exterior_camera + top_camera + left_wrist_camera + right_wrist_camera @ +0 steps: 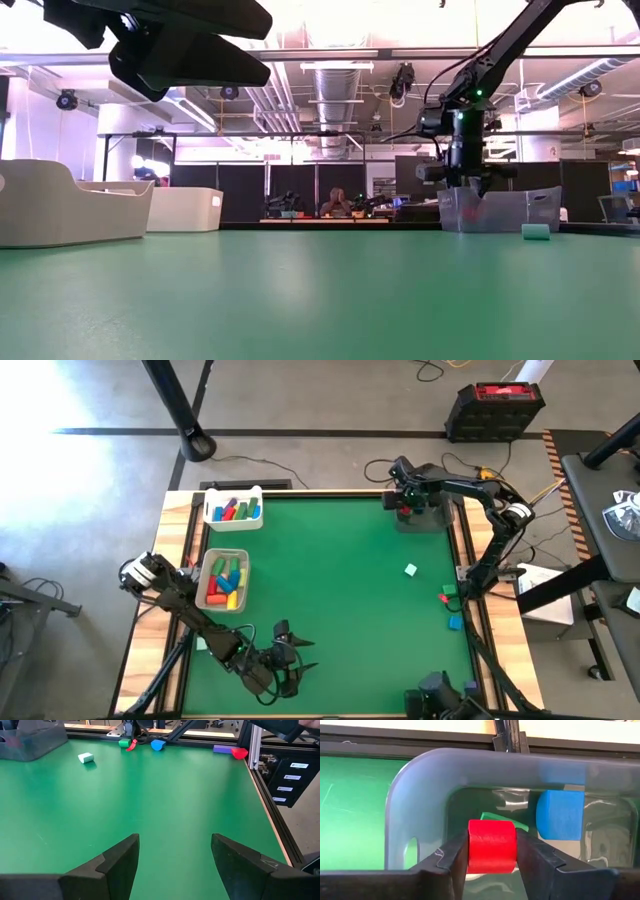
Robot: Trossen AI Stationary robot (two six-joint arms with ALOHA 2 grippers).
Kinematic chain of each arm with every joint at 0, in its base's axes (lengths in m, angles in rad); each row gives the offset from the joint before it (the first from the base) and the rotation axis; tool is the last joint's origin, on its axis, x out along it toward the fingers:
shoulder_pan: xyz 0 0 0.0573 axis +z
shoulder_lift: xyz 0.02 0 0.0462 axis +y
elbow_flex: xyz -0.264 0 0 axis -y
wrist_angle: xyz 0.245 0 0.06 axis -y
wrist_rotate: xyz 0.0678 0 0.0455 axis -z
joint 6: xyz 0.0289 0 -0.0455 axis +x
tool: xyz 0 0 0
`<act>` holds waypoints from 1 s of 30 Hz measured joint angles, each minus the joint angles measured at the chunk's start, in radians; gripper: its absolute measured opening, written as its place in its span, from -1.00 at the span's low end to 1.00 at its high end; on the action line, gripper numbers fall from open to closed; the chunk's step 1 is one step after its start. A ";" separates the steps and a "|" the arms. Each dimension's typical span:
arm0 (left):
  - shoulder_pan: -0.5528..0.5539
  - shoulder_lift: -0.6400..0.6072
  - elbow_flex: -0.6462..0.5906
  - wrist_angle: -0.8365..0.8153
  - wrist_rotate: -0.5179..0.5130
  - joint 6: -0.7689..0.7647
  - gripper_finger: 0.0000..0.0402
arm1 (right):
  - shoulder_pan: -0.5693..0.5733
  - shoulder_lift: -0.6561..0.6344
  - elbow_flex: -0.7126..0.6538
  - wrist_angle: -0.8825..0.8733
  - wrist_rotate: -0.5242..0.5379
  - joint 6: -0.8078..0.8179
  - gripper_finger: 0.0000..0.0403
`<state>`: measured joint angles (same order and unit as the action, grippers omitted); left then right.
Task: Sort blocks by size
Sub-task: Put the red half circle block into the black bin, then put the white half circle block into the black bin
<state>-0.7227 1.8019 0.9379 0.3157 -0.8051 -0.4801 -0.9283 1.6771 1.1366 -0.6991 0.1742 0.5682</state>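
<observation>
While the right pincer hangs over the grey translucent tray at the counter's far right corner, its dark fingers clamp a small red block, smooth and matte with rounded edges. Inside that tray lie a blue cube and a partly hidden green block.

On the green felt-like counter, a pale mint block sits alone toward the right side. Near the right edge rest a small red block, a green one and a blue one.

Two white trays stand along the left edge, both holding longer bars in red, blue and green, the nearer one also in yellow.

At the near left, the left pincer hovers over bare felt, its angular black fingers spread wide and holding nothing.
</observation>
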 joint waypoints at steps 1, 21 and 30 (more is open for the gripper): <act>0.000 0.000 0.000 0.000 0.000 0.000 0.16 | 0.000 0.000 0.000 0.000 0.000 0.000 -0.32; 0.000 0.000 0.000 0.002 0.000 0.000 0.16 | 0.149 -0.226 -0.002 -0.144 0.013 -0.048 0.31; 0.000 0.000 0.000 0.003 0.000 0.000 0.16 | 0.575 -0.464 -0.147 -0.252 0.009 0.041 0.53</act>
<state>-0.7227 1.8019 0.9379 0.3183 -0.8047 -0.4801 -0.3530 1.2136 0.9898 -0.9514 0.1829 0.6091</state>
